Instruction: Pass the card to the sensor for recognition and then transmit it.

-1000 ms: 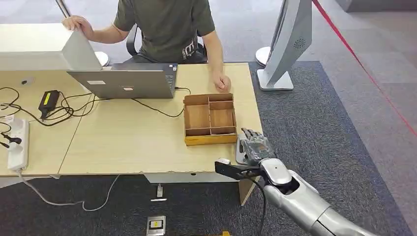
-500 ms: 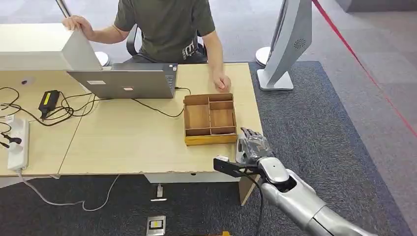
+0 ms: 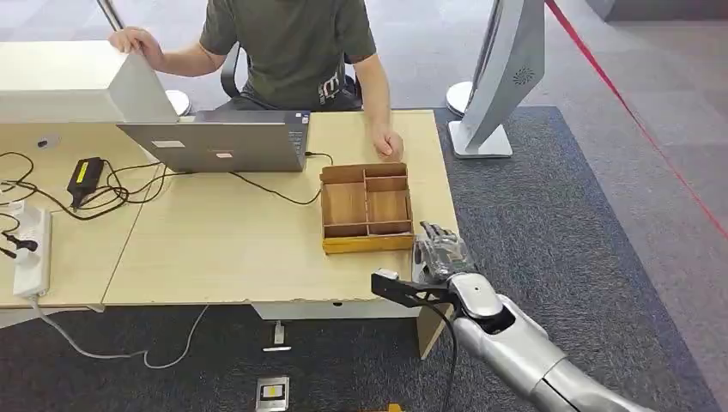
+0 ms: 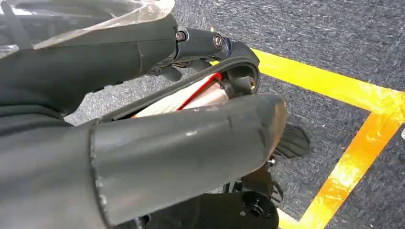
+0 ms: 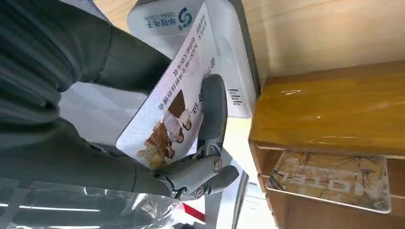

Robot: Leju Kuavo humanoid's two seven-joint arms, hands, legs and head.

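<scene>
I count one wooden divided tray (image 3: pixel 366 209), one open grey laptop (image 3: pixel 215 144), one white power strip (image 3: pixel 30 251), two printed cards (image 5: pixel 167 107) (image 5: pixel 329 180).

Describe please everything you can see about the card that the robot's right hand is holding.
The card is a thin, white, glossy rectangle with printed characters and a brownish picture at one end. The right hand grips it between the thick thumb and a darker finger lying across its face. It is held tilted over the white sensor at the table's edge beside the wooden tray; whether they touch is unclear.
</scene>
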